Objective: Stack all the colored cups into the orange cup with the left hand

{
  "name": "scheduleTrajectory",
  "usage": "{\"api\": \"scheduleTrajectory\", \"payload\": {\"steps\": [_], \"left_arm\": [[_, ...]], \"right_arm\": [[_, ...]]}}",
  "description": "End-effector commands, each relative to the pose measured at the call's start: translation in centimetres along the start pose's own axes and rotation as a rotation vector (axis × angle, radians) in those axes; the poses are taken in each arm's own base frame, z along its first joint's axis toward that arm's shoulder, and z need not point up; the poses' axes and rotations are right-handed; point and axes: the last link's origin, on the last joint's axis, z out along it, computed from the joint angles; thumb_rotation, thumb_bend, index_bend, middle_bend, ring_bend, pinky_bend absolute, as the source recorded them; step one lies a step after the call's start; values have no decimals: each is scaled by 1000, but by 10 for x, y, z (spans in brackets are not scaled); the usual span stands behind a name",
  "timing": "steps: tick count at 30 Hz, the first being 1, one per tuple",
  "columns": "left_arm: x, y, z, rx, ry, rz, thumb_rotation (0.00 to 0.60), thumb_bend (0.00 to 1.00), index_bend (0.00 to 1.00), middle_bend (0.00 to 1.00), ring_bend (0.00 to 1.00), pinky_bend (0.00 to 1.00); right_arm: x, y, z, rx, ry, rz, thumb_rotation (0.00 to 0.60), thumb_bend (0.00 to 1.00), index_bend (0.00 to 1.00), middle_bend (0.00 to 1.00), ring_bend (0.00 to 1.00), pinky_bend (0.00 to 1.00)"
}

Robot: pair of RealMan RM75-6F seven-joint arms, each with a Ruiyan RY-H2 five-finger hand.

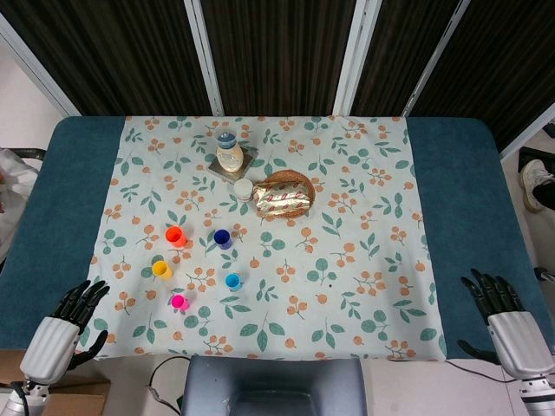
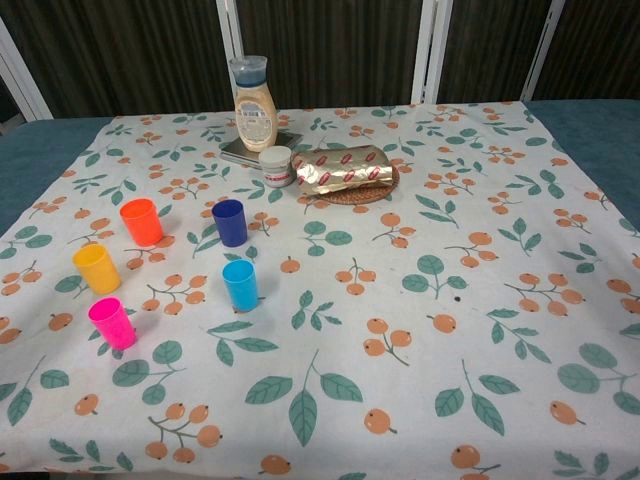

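**Five cups loose on the cloth, both hands idle at the near edge**

From my seat I see the table, its teal surface showing at the left and right sides of the head view, with the floral tablecloth covering the middle of it. Both arms sit at the bottom corners of that view. My left hand is in the lower left, raised at the table's near edge with its dark fingers spread apart and holding nothing. My right hand is in the lower right, fingers likewise fanned open and empty. Neither hand shows in the chest view.

In the upper centre of the frame a woven tray carries a shiny foil packet. Just left of it stands a sauce bottle on a flat dark coaster, with a small white jar just in front of it, beside the tray.

The cups are grouped left of centre, all upright, open ends up, each standing apart from the others. The orange cup is furthest left in the back row, with the dark blue cup to its right. Nearer me are the yellow cup, down and left of the orange one, and the light blue cup, below the dark blue one. The pink cup is lowest in the frame, just below the yellow cup. Nothing is stacked in the orange cup.
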Motion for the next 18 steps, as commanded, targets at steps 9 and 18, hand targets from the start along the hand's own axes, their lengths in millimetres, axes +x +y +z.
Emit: {"api": "scheduleTrajectory", "payload": {"steps": [9, 18], "left_arm": [[-7, 13, 25, -29, 33, -57, 600, 397, 5, 272, 313, 531], [-36, 111, 169, -84, -68, -126, 600, 397, 119, 1000, 1000, 1000]], "right_arm": [[1, 0, 2, -2, 6, 10, 600, 185, 0, 0, 0, 0], [-4, -2, 9, -15, -11, -1, 600, 185, 0, 0, 0, 0]]}}
